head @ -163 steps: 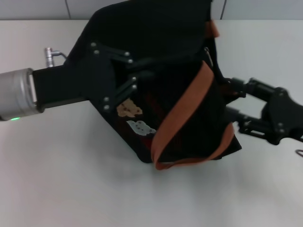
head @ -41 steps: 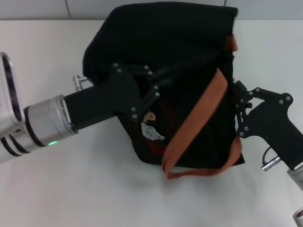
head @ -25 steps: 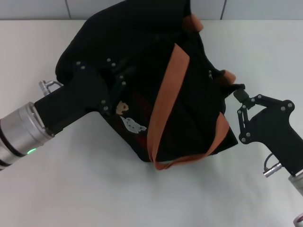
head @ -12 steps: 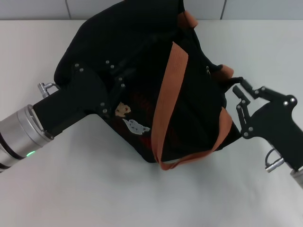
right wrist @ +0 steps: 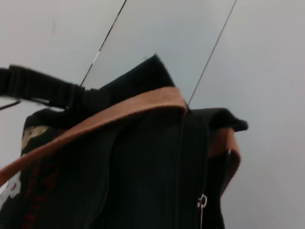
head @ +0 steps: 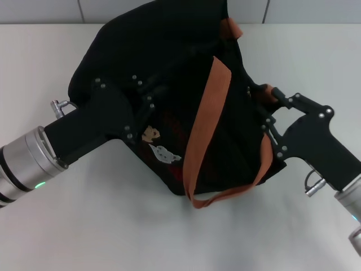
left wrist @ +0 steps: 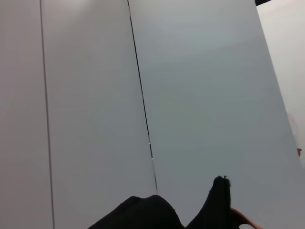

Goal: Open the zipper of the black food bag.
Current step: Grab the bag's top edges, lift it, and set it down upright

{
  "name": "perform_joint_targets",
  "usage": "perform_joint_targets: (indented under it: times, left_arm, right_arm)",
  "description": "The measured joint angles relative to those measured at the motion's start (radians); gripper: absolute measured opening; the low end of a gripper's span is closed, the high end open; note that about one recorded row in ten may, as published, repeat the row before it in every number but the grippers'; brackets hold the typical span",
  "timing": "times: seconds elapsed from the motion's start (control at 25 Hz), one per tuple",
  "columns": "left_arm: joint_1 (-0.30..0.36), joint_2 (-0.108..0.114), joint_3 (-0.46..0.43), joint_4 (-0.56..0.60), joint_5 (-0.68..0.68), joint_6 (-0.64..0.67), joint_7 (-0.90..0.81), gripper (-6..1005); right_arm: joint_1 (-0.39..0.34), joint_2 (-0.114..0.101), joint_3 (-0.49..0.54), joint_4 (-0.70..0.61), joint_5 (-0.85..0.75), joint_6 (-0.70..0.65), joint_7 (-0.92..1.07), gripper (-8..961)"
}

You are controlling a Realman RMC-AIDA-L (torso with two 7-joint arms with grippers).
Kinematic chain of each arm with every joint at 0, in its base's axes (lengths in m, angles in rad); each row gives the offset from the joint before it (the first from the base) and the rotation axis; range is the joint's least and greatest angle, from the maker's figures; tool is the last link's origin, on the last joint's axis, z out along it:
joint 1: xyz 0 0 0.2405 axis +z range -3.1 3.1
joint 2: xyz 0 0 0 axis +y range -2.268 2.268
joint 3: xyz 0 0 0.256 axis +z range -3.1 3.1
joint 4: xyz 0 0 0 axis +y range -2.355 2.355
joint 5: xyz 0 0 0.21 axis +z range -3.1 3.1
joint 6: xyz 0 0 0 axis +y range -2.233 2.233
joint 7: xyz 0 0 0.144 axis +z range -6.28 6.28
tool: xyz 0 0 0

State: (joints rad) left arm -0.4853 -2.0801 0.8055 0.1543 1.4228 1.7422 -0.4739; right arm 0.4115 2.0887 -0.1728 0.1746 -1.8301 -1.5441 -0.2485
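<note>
Bag position: black food bag (head: pixel 169 84) slumped on the white table (head: pixel 113 231), between the two arms, front print toward the camera, orange-brown strap (head: pixel 203 130) draped across the front.
Zipper location: zipper (right wrist: pixel 181 157) runs as a dark line along the bag's right-hand end; silver pull tab (right wrist: pixel 202 201) hangs beside it, small glint in the head view (head: pixel 247 90).
Zipper axis: long axis runs from the pull tab away toward the bag's far upper edge.
Key relation: pull tab just beside right gripper (head: pixel 269 106), on its bag side, toward the far end of the fingers.
Nearer arm: right; left well apart from the tab, on the opposite face.
Left gripper (head: pixel 148 92): pressed against the bag's front panel above the bear pictures (head: pixel 158 144); pinching fabric.
Right gripper state: fingers apart at the bag's right-hand end; not pinching the tab.
Hidden: far run of zipper behind the folded top.
Left wrist view: mostly wall, only a sliver of bag.
</note>
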Motion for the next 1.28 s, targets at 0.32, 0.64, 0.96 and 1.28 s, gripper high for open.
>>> perform_joint_targets:
  times: [0.32, 0.64, 0.96, 1.28]
  left_arm:
    - [-0.008, 0.0, 0.003, -0.007, 0.002, 0.012, 0.0, 114]
    - [-0.025, 0.0, 0.003, -0.01, 0.003, 0.013, 0.0, 119]
    - [-0.037, 0.0, 0.003, -0.017, 0.002, 0.006, 0.0, 124]
    - [-0.042, 0.0, 0.011, -0.024, 0.001, 0.005, 0.0, 129]
  right_arm:
    - [0.011, 0.002, 0.0, -0.002, -0.05, 0.033, -0.058, 310]
    - [-0.009, 0.002, -0.001, 0.013, -0.097, 0.044, -0.157, 308]
    - [-0.017, 0.0, -0.001, 0.004, -0.102, 0.079, -0.164, 308]
    - [-0.008, 0.001, 0.001, 0.002, -0.103, 0.098, -0.17, 308]
